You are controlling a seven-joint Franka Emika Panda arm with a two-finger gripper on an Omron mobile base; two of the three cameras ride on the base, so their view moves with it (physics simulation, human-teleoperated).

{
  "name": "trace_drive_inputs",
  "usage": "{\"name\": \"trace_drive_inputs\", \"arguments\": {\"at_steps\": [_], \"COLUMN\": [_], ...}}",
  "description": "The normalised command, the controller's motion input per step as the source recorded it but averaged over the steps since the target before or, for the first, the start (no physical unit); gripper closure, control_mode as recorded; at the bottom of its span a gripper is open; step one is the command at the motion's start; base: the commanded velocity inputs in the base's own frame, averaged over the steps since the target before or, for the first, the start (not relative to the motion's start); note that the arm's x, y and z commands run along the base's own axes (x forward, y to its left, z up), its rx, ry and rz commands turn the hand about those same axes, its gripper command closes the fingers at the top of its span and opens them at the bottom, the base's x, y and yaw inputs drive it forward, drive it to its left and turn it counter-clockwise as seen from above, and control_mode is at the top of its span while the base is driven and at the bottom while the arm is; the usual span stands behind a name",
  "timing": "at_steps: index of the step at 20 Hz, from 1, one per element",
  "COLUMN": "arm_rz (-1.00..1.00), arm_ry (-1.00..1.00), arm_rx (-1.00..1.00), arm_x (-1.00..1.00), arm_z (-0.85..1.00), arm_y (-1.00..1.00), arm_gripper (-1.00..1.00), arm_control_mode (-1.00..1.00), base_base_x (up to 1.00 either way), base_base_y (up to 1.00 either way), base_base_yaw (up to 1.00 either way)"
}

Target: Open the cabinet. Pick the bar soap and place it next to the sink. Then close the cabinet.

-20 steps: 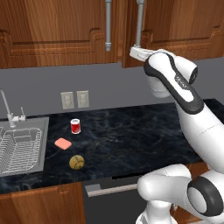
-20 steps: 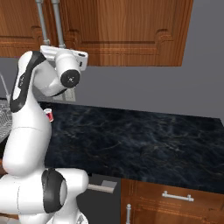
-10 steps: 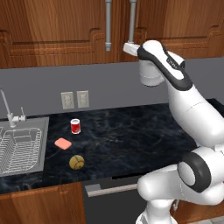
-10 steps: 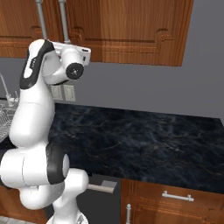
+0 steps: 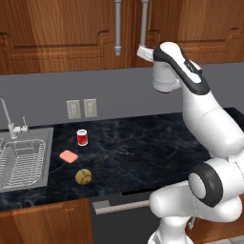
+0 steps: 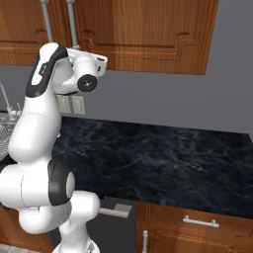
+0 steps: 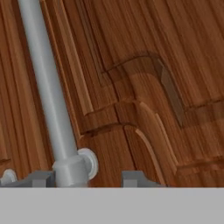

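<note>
Low front: under the counter edge, wooden low cabinets (image 5: pixel 43 224) flank a dark panel with a grey bar pull (image 5: pixel 119 206).
Counter: dark marbled counter (image 5: pixel 138 143); the loose things lie toward its 9 o'clock end in the left base view.
Ball: the round yellow-brown ball (image 5: pixel 83 177) is nearest the front edge and stands apart from the others.
Bar soap: the bar soap (image 5: pixel 69 156) lies flat on the counter at 11 o'clock from the ball, just beside the sink's right rim and outside the basin.
Red can: the red can (image 5: pixel 82 137) stands upright at 1 o'clock from the soap, near it but not touching.
Sink: the sink (image 5: pixel 46 162) sits at 9 o'clock from the soap. Inside it is a wire rack (image 5: pixel 21 162); nothing else can be made out in the basin.
Faucet: the thin faucet (image 5: pixel 8 116) rises at the basin's 12 o'clock edge.
Wall: two pale outlets (image 5: pixel 81 108) at 12 o'clock from the can.
Cabinet: the cabinet (image 5: pixel 57 28) hangs above, both doors shut, so its contents are hidden. Left handle (image 5: pixel 117 26) and right handle (image 5: pixel 144 21) run side by side at the door seam.
Gripper: the gripper (image 7: pixel 89 178) is raised to the foot of the right handle. In the hand view its fingertips (image 7: pixel 41 178) stand apart, with the handle's lower mount between them, close against the 9 o'clock one. The gap is wider than the bar, and no clamp on it shows.
</note>
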Motion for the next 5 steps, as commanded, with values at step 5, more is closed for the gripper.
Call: {"name": "trace_drive_inputs", "arguments": {"at_steps": [5], "arm_rz": [0.00], "arm_ry": [0.05], "arm_rx": [0.00], "arm_x": [0.00], "arm_z": [0.00], "arm_y": [0.00], "arm_gripper": [-1.00], "arm_control_mode": [-1.00], "base_base_x": [0.00], "base_base_y": [0.00], "base_base_yaw": [0.00]}}
